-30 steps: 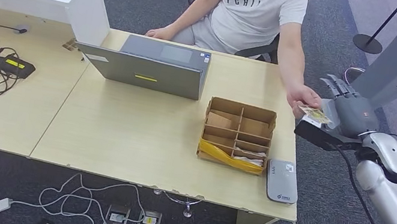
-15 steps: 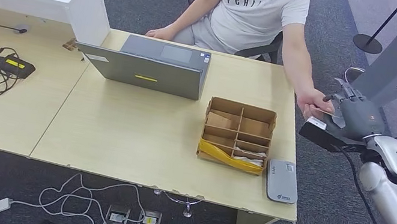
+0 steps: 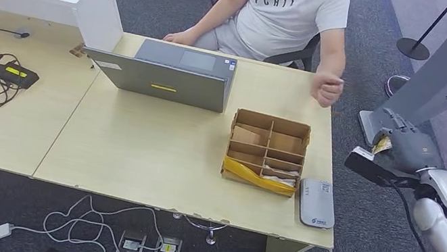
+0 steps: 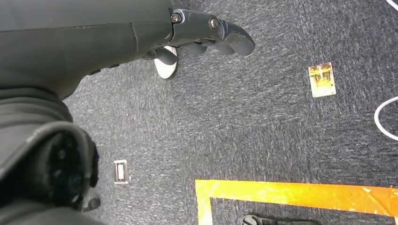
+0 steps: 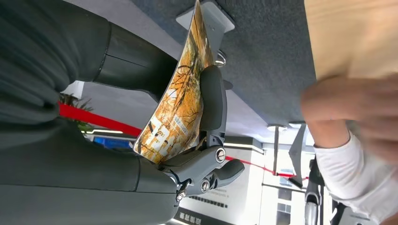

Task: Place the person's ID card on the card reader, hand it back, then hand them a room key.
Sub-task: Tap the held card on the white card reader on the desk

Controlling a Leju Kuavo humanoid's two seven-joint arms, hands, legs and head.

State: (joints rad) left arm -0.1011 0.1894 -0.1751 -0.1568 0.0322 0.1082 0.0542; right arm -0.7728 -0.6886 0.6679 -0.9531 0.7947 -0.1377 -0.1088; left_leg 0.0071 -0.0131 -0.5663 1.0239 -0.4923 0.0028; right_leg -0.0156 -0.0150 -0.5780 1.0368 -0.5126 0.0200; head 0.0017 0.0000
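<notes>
Since the earlier frames the person's hand (image 3: pixel 328 91) has let go and drawn back over the table (image 3: pixel 135 145), leaving the ID card (image 5: pixel 180 101) with the right hand (image 3: pixel 402 146), whose fingers (image 5: pixel 212 101) clamp it against the palm. The robot has taken the card; reading, returning it and handing over the key remain. The card reader (image 3: pixel 317 203) lies at about eight o'clock from that hand. The left hand (image 4: pixel 206 35) hangs over the floor, fingers open, holding nothing.
</notes>
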